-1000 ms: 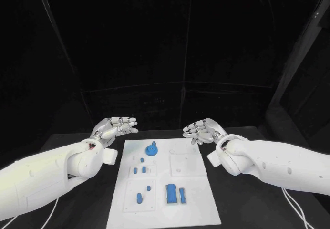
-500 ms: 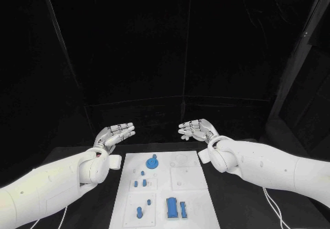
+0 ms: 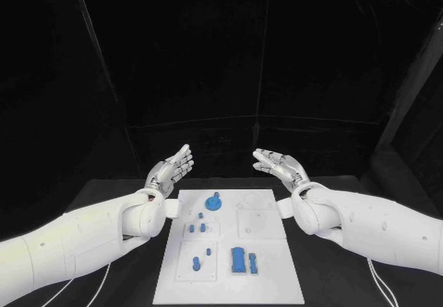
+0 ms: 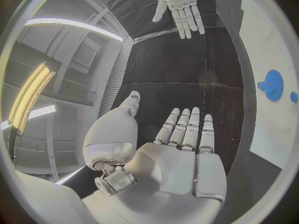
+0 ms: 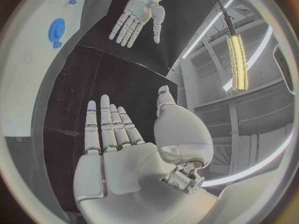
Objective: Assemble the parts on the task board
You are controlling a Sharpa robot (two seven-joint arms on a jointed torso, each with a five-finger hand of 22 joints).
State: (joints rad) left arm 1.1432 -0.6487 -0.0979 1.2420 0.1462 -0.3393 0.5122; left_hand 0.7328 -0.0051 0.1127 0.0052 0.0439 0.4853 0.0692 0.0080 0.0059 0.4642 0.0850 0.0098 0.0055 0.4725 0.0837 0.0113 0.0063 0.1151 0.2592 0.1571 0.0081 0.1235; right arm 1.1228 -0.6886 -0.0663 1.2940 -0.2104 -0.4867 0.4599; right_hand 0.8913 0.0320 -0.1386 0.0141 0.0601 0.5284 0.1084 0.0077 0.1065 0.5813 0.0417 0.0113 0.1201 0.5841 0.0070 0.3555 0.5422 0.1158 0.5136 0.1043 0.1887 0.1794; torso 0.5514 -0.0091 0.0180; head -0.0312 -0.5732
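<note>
Head view: both silver hands now hang flat and open above the far end of the black tabletop (image 3: 111,192), fingers straightened out where a second ago they were curled inward. The left hand (image 3: 171,167) and right hand (image 3: 280,166) face each other, palms inward, holding nothing. Between and below them lies the white rectangular task board (image 3: 267,256), carrying the small blue parts: a round blue disc with a peg (image 3: 214,203) near its far edge, small blue pegs (image 3: 196,226) mid-board, and a pair of blue rectangular blocks (image 3: 244,260) toward the near end. The smallest parts are too tiny to tell apart.

Left wrist view: the left hand (image 4: 177,154) spreads flat with its fingers (image 4: 187,127) extended and empty; the right hand (image 4: 179,7) shows opposite. The board's edge is cut off at the rim, and the blue disc is wholly in view near it.

Right wrist view: the right hand (image 5: 124,154) lies open, the left hand (image 5: 137,16) beyond, the disc (image 5: 57,31) at the rim.
</note>
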